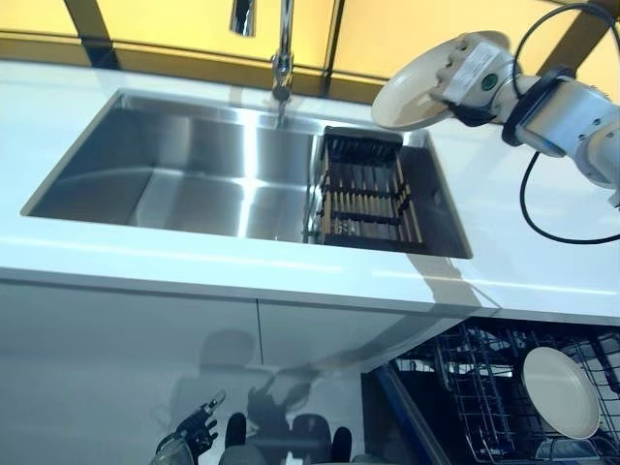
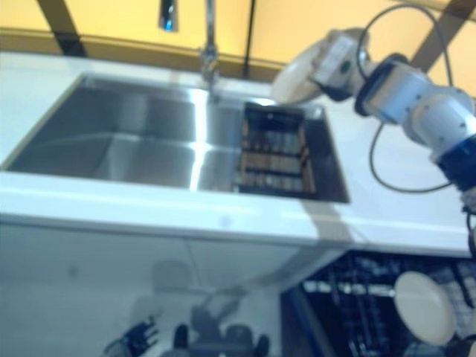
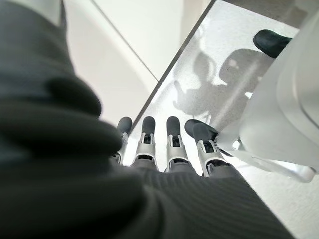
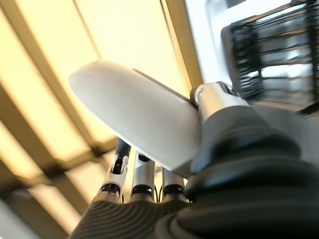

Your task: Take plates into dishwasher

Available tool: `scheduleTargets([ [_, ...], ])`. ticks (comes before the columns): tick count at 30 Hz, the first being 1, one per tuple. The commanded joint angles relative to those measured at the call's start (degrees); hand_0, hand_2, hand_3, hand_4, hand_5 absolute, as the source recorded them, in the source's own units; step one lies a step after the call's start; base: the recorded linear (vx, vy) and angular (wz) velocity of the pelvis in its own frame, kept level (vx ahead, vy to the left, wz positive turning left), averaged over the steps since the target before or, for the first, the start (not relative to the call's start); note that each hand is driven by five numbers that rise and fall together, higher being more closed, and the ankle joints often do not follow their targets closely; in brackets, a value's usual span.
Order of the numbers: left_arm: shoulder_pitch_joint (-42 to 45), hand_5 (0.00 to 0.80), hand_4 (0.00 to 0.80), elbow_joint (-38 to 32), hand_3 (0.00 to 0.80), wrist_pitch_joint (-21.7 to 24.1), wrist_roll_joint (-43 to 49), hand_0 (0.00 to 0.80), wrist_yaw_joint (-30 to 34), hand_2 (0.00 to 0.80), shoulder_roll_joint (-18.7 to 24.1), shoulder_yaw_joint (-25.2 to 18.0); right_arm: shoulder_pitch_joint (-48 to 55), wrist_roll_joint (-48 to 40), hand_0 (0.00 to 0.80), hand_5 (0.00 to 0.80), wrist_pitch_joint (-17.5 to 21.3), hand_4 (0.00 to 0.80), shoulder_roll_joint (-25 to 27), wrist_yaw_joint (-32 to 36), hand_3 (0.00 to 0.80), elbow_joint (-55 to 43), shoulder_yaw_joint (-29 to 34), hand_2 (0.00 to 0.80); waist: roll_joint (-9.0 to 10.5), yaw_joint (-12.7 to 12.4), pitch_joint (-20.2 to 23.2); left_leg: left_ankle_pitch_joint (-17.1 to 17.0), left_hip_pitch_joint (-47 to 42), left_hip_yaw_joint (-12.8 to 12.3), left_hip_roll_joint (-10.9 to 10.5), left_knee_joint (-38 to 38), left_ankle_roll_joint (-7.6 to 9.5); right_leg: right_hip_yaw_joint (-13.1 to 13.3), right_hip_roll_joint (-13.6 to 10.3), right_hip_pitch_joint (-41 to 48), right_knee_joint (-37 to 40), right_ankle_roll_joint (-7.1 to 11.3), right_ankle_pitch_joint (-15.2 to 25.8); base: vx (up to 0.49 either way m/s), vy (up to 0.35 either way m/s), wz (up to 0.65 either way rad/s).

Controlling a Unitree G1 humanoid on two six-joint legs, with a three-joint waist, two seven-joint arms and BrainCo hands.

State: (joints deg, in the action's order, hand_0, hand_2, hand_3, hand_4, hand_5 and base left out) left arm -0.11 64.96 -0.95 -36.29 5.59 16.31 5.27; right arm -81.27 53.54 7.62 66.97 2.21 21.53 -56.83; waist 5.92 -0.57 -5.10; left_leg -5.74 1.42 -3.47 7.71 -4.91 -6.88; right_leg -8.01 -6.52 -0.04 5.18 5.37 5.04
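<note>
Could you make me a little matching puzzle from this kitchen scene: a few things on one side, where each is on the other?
Things:
1. held plate
2. second plate
3. drying rack
4. left hand

Places:
A. inside the sink, right end
B. low by the cabinet front, holding nothing
C. pinched in the right hand above the counter
D. standing in the dishwasher rack

Pairs: 1-C, 2-D, 3-A, 4-B

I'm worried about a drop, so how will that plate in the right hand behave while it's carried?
The plate looks rigid and glossy, so probably slippery and breakable. The right hand pinches only its rim, so it may tilt.
</note>
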Motion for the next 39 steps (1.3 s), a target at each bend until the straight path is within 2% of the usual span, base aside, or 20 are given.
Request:
scheduleTargets([
  [1,-1.98,0.0,0.0,3.98,0.0,0.15,4.01,0.0,1.56,0.0,1.23,0.35,-6.66,-12.28,0.8,0.8,-8.79,0.8,4.14,-2.56,0.8,4.8,1.36,0.8,2.16,0.63,2.79,4.13,-4.43,-2.71,0.48,-0.09,0.53,0.31,-2.69,1.86,-0.18,4.9,-0.68,0.058,0.016,-0.29],
  [7,-0.95,0.0,0.0,4.04,0.0,0.25,5.61,0.0,3.0,0.0,1.38,0.66,-0.05,-30.14,0.8,0.8,-12.28,0.8,8.88,-4.03,0.8,9.3,7.76,0.8,1.66,2.49,3.47,5.08,-6.6,-4.64,1.07,-0.09,0.53,2.15,-2.45,2.37,-0.18,5.03,-0.78,0.034,0.007,-0.19],
  [13,-0.19,0.0,0.0,4.3,0.0,0.69,6.35,0.0,4.04,0.0,1.61,0.92,7.97,-36.93,0.8,0.8,-11.99,0.8,12.64,-5.41,0.8,12.83,15.4,0.8,1.49,4.08,3.32,5.58,-7.8,-6.27,1.71,-0.09,0.4,3.51,-2.15,2.32,-0.18,5.12,-0.72,0.014,-0.012,-0.14],
  [18,-0.15,0.0,0.0,5.07,0.0,0.7,6.95,0.0,4.89,0.0,1.64,0.27,17.96,-45.93,0.8,0.8,-10.48,0.8,16.24,-4.64,0.8,15.08,25.16,0.8,1.18,6.59,3.2,5.84,-8.65,-7.97,2.25,-0.09,0.22,5.37,-1.67,1.81,-0.18,5.14,-0.39,0.024,-0.017,-0.19],
  [21,-0.23,0.0,0.0,5.24,0.0,0.59,6.99,0.0,5.22,0.0,1.82,0.06,28.76,-50.39,0.8,0.8,-9.16,0.8,17.29,-3.3,0.8,15.69,35.15,0.8,0.97,8.25,2.98,6.1,-9.11,-8.74,2.37,-0.09,0.28,6.74,-1.37,1.54,-0.18,5.06,-0.23,0.025,-0.012,-0.18],
  [25,-0.65,0.0,0.0,5.58,0.0,0.63,6.79,0.0,5.38,0.0,2.15,-0.45,42.45,-53.99,0.8,0.8,-8.6,0.8,16.33,-0.61,0.8,15.06,47.79,0.8,0.87,10.12,2.53,6.38,-9.5,-9.95,2.61,-0.09,0.36,8.15,-1.21,0.92,-0.18,5.07,0.08,0.008,-0.014,-0.19],
  [30,-1.19,0.0,0.0,5.73,0.0,0.78,6.45,0.0,5.75,0.0,2.27,-1.03,56.84,-58.45,0.8,0.8,-8.1,0.8,14.07,4.25,0.8,15.85,59.95,0.8,0.62,11.96,1.48,6.65,-9.85,-11.15,2.97,-0.09,0.38,9.8,-1.03,0.0,-0.18,5.04,0.54,-0.006,-0.003,-0.16],
  [34,-1.32,0.0,0.0,5.57,0.0,0.76,6.17,0.0,5.79,0.0,2.4,-1.44,64.9,-61.14,0.8,0.8,-8.34,0.8,11.98,11.29,0.8,15.29,65.29,0.8,0.39,12.92,0.63,6.78,-10.09,-11.53,3.13,-0.09,0.36,10.53,-0.93,-0.48,-0.18,4.84,0.81,-0.005,-0.002,-0.07],
  [39,-1.53,0.0,0.0,6.07,0.0,1.22,6.75,0.0,5.88,0.0,2.63,-2.13,69.02,-64.16,0.8,0.8,-8.5,0.8,8.55,15.56,0.8,14.03,67.32,0.8,0.16,13.56,-0.27,6.91,-10.18,-11.64,3.2,-0.09,0.28,11.11,-0.9,-1.19,-0.18,4.68,1.18,-0.011,-0.008,-0.13],
])
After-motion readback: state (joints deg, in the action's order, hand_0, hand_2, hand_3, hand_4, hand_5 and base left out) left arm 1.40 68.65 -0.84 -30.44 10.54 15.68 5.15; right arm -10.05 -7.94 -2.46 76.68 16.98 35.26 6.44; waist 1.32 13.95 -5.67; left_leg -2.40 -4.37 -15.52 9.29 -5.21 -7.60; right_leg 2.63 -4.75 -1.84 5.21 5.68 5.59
